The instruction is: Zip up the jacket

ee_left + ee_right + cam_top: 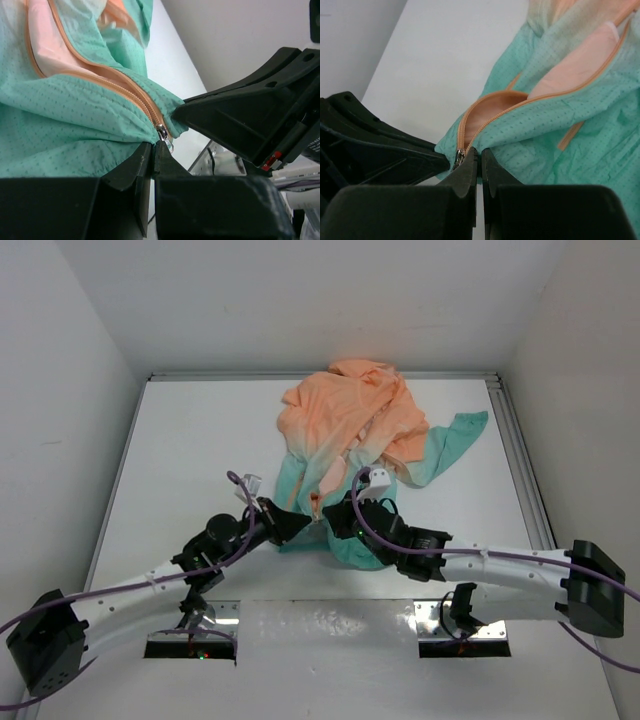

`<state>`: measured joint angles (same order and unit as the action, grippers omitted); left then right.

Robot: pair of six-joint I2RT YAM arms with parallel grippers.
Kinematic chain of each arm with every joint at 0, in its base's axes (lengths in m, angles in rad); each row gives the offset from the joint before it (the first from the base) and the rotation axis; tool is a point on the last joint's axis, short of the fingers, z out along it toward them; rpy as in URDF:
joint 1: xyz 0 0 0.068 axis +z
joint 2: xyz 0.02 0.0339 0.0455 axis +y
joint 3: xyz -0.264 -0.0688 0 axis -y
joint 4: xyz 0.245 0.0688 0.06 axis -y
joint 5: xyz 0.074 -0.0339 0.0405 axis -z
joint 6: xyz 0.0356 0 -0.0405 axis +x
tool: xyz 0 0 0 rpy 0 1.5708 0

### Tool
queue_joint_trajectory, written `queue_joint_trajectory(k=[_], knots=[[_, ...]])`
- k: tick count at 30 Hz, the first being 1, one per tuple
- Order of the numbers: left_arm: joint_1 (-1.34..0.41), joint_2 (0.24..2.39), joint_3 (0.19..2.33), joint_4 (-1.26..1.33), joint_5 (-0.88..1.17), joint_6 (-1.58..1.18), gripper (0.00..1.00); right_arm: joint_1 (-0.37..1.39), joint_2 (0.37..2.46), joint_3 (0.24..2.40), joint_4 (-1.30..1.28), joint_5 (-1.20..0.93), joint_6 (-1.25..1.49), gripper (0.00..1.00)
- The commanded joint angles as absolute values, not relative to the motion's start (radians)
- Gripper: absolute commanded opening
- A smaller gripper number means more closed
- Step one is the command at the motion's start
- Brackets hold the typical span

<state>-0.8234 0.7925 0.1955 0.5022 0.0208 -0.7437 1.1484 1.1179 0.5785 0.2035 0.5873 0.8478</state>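
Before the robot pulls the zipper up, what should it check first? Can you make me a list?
1. The left claw is shut at the teal hem of the jacket: ok.
2. The right claw is shut on the hem right beside it: ok.
3. The zipper slider sits down at the bottom end: ok.
4. Which claw pinches the slider's pull tab: cannot tell.
5. Jacket flat, zipper track straight: not ok. It lies bunched on the table and the track curves.
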Motion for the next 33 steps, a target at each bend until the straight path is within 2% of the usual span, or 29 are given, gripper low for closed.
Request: queue_joint_trajectory(k=[1,7,19,20,22,23,27,29,30,32,33], knots=[[-0.836,0.821,0.209,0.448,0.083,-0.747,0.00,1.135,1.100,0.574,0.134,0.581,0.911,0.00],[-0.859,0.925,0.267,0.388,0.248,-0.716,0.00,1.135,1.108,0.574,0.043,0.568,0.943,0.00],[-0.890,0.884,0.227,0.264,0.238,-0.738,0.00,1.135,1.051,0.572,-0.084,0.517,0.953,0.00],[-0.890,0.884,0.226,0.259,0.241,-0.739,0.00,1.135,1.045,0.572,-0.093,0.505,0.947,0.13],[-0.890,0.879,0.227,0.246,0.248,-0.741,0.00,1.135,1.025,0.584,-0.147,0.467,0.917,0.27],[-0.890,0.880,0.230,0.236,0.253,-0.739,0.00,1.135,1.017,0.587,-0.162,0.451,0.901,0.37],[-0.890,0.888,0.227,0.219,0.299,-0.735,0.00,1.137,0.962,0.595,-0.216,0.335,0.751,0.46],[-0.890,0.894,0.227,0.213,0.320,-0.738,0.00,1.140,0.948,0.615,-0.236,0.220,0.678,0.42],[-0.890,0.896,0.229,0.215,0.330,-0.738,0.00,1.146,0.950,0.624,-0.242,0.186,0.622,0.26],[-0.890,0.907,0.232,0.213,0.354,-0.733,0.00,1.173,0.968,0.652,-0.277,0.146,0.568,0.04],[-0.890,0.911,0.233,0.212,0.360,-0.733,0.00,1.211,0.976,0.660,-0.290,0.155,0.520,0.00]])
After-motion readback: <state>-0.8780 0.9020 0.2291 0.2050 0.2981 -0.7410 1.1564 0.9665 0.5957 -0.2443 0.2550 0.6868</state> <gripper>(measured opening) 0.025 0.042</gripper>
